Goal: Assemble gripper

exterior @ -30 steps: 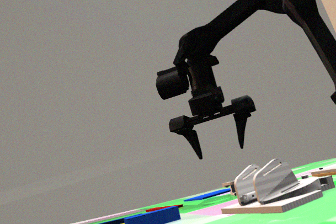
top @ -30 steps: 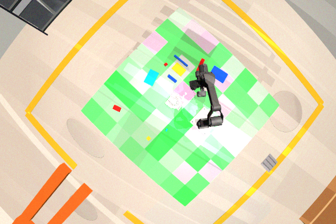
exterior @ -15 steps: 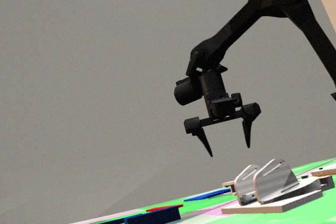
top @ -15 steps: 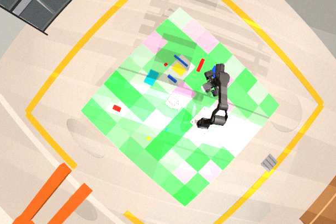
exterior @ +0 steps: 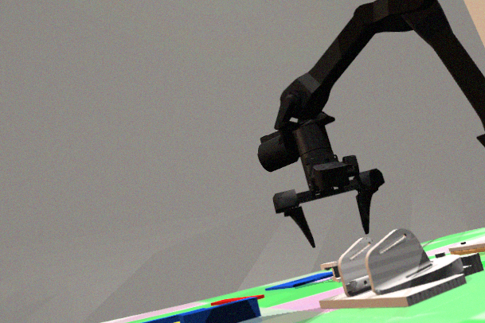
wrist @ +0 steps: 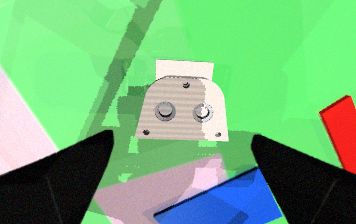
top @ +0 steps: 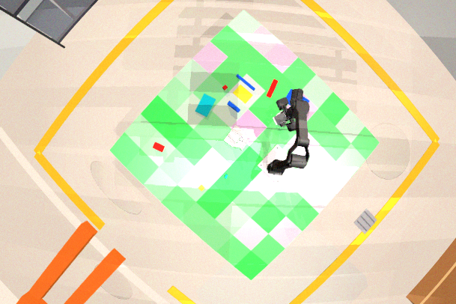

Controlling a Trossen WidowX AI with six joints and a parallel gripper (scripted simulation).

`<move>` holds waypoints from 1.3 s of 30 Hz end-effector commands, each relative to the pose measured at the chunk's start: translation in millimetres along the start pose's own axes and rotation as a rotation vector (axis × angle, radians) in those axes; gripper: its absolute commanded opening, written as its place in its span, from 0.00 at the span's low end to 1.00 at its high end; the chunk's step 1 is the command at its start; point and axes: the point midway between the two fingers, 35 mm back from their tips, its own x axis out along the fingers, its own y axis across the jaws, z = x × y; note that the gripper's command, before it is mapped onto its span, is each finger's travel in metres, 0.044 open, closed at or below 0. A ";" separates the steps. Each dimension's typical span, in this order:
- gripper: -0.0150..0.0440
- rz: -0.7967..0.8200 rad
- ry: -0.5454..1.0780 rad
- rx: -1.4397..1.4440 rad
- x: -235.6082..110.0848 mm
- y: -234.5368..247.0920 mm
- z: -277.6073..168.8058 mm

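Note:
The pale housing plate (wrist: 172,125) lies on the mat in the wrist view, with two round grey fittings and three small dark holes. It is mostly hidden by the arm in the top view. My gripper (exterior: 340,239) (wrist: 184,138) is open and empty above the plate, with one fingertip to either side of it in the wrist view. The gripper base (top: 240,138) (exterior: 366,303) lies apart from the plate. The two jaws, a near one (exterior: 400,258) and a far one (exterior: 353,264), stand on it side by side, their slotted grey walls upright. I cannot tell whether their teeth mesh.
A blue block (top: 290,95) (wrist: 230,200) and a red bar (top: 272,88) (wrist: 342,132) lie near the housing plate. A yellow block (top: 242,93), two blue bars, one of them (top: 245,82) at the back, and a teal block (top: 205,105) lie farther left in the top view.

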 end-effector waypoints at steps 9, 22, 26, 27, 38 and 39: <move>1.00 -0.007 0.011 -0.006 13.5 -1.0 -1.8; 1.00 -0.007 0.011 -0.006 26.6 -1.1 -2.0; 1.00 -0.007 0.011 -0.006 33.0 -1.3 -2.1; 1.00 -0.007 0.011 -0.006 34.6 -1.3 -2.1; 1.00 -0.007 0.011 -0.006 51.8 -1.1 -2.1; 1.00 -0.007 0.011 -0.006 52.5 -1.1 -2.1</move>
